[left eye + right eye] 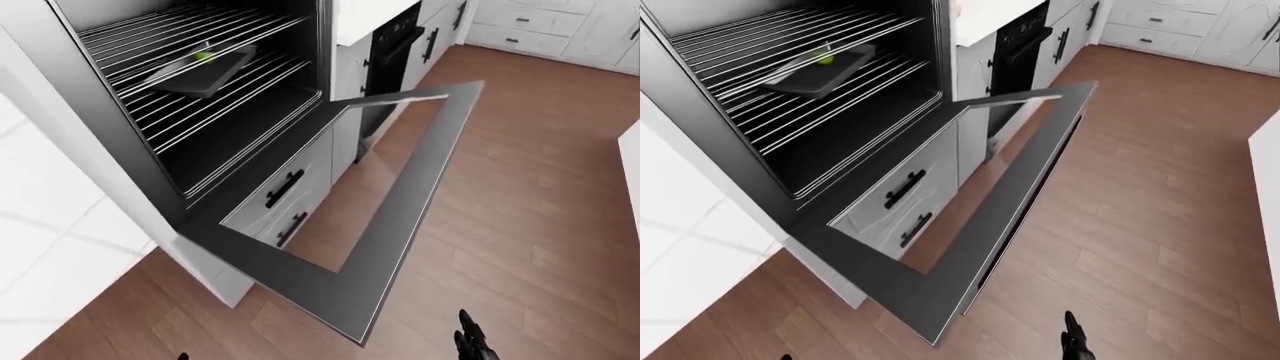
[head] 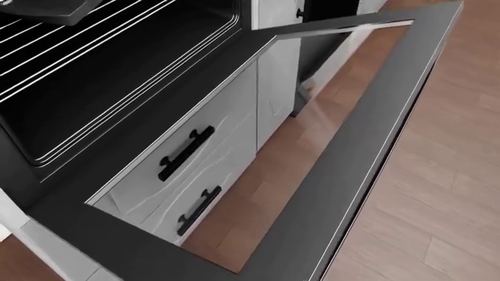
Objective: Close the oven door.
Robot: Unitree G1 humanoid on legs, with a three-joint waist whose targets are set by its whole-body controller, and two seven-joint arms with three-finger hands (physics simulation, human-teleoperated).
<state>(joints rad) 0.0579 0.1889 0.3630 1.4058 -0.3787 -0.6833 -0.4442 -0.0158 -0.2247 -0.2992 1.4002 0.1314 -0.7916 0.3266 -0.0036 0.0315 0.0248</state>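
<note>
The black oven door (image 1: 415,206) hangs wide open, lying flat out from under the oven cavity (image 1: 230,127), its glass pane showing the floor through it. The head view shows the same door (image 2: 367,140) close up. Wire racks fill the cavity, and a dark tray (image 1: 195,71) with a small green thing (image 1: 203,55) rests on one. My right hand (image 1: 472,343) shows only as dark fingertips at the bottom edge of the left-eye view, to the right of the door's near corner and apart from it, holding nothing. A sliver of my left hand (image 1: 182,357) peeks in at the bottom left.
Two white drawers with black handles (image 2: 186,153) sit beneath the oven, under the open door. A dark appliance (image 1: 395,45) stands farther along the cabinet row. White cabinets (image 1: 540,22) line the top right. Wood floor (image 1: 530,187) spreads to the right; a white counter edge (image 1: 630,172) stands at far right.
</note>
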